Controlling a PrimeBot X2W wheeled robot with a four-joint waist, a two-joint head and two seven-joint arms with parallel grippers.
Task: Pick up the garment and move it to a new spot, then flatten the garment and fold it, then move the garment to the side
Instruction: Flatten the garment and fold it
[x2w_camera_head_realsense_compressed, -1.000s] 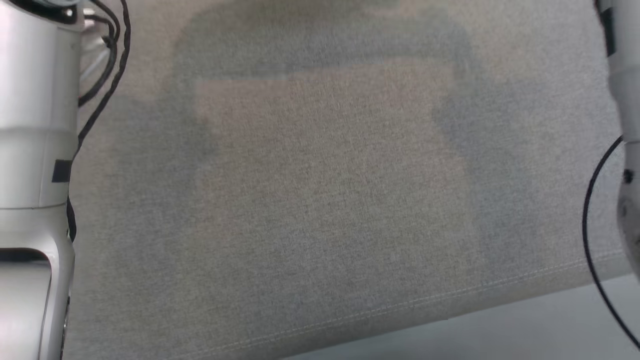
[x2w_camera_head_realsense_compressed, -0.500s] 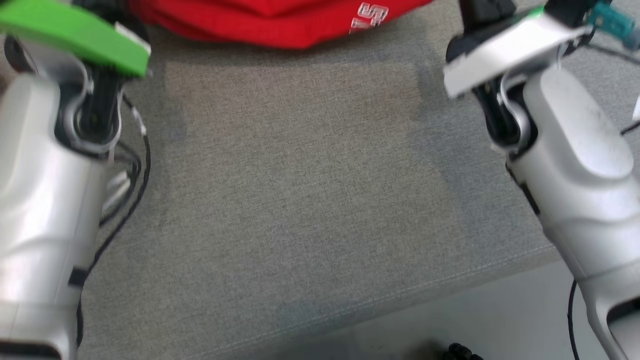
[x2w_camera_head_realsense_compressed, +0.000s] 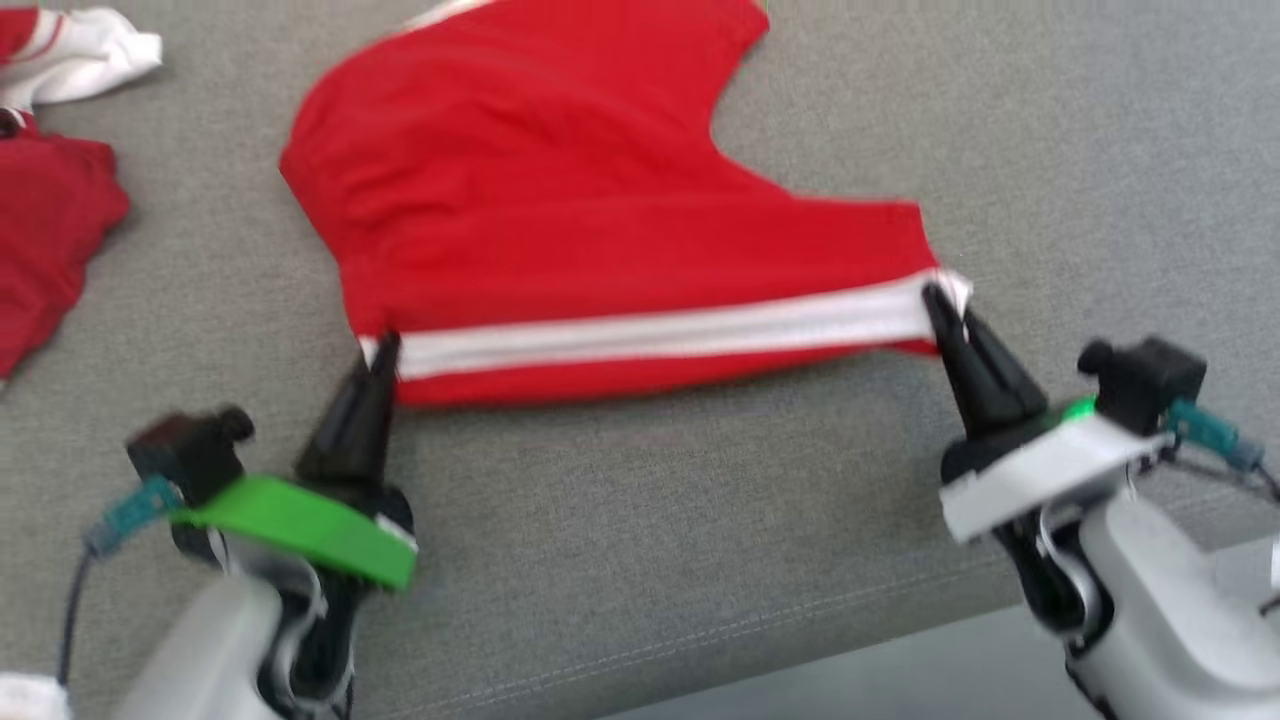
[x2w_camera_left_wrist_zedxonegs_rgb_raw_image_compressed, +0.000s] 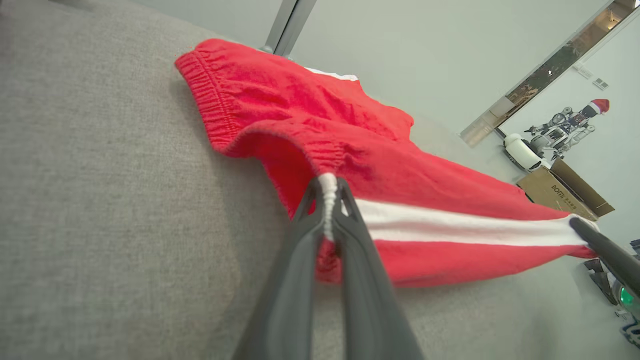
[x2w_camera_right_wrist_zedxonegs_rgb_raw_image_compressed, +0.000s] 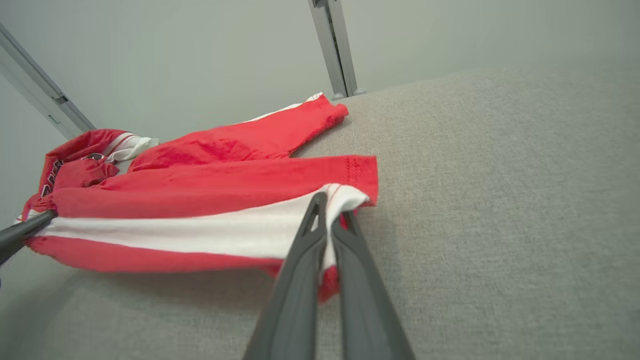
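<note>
The red garment (x2w_camera_head_realsense_compressed: 560, 200), a pair of shorts with a white side stripe (x2w_camera_head_realsense_compressed: 650, 335), is lying spread out on the grey fabric-covered worktop (x2w_camera_head_realsense_compressed: 700, 520). It is sitting towards the far middle, with its striped edge facing the near side. The left tool (x2w_camera_head_realsense_compressed: 381, 352) is clenching the left end of that stripe, at the gathered waistband. The left wrist view is showing white fabric pinched between its two dark fingers. The right tool (x2w_camera_head_realsense_compressed: 942, 300) is clenching the right end of the stripe at the leg hem, with white cloth squeezed between its fingers too. The stripe is running nearly taut between the two tools, and the near edge is lifting slightly off the worktop, casting a shadow beneath it. A second red and white garment (x2w_camera_head_realsense_compressed: 50, 200) is lying bunched at the far left, apart from the shorts.
</note>
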